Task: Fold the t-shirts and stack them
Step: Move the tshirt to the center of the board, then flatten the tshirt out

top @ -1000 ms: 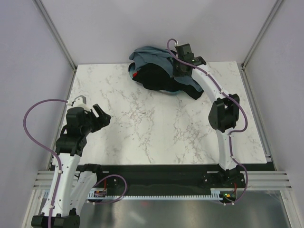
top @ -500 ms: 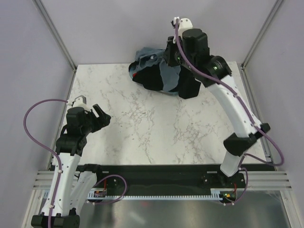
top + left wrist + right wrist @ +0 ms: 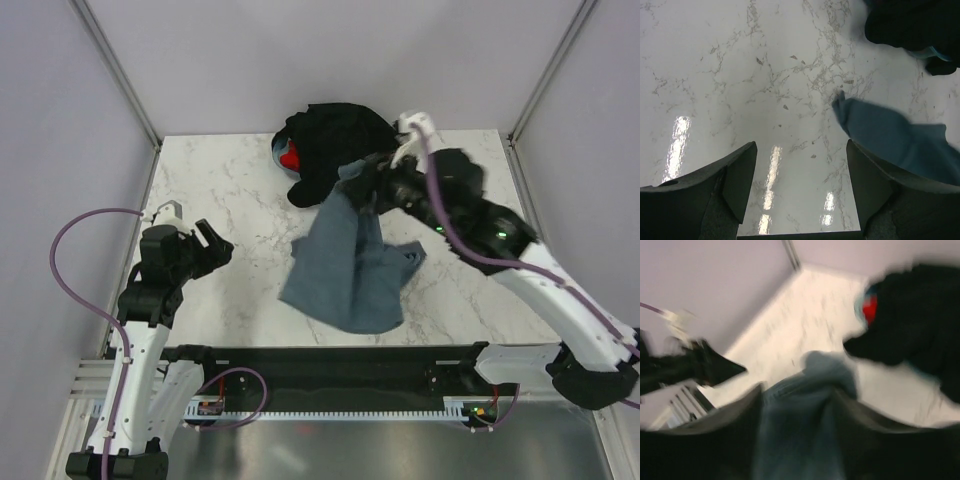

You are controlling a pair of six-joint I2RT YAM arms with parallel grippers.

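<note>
A slate blue-grey t-shirt [image 3: 345, 270] hangs in a long drape from my right gripper [image 3: 365, 185] down onto the middle of the marble table [image 3: 230, 200], its lower part spread flat. The blurred right wrist view shows that gripper [image 3: 800, 420] with its jaws wide apart and the blue shirt [image 3: 805, 390] running between them. Black t-shirts [image 3: 335, 145] lie bunched at the table's far edge. My left gripper [image 3: 205, 245] hovers open at the left, holding nothing. In its wrist view the gripper [image 3: 800, 175] faces bare marble, with a blue shirt corner [image 3: 890, 135] to the right.
Something red [image 3: 291, 157] and a teal rim [image 3: 275, 150] peek from under the black pile's left side. Metal frame posts and lilac walls close in the table. A black rail runs along the near edge between the arm bases.
My right arm swung from the far pile toward the table's middle, dragging the blue shirt off the black ones. Its jaws have gone from shut to wide apart. The left arm stayed still.
</note>
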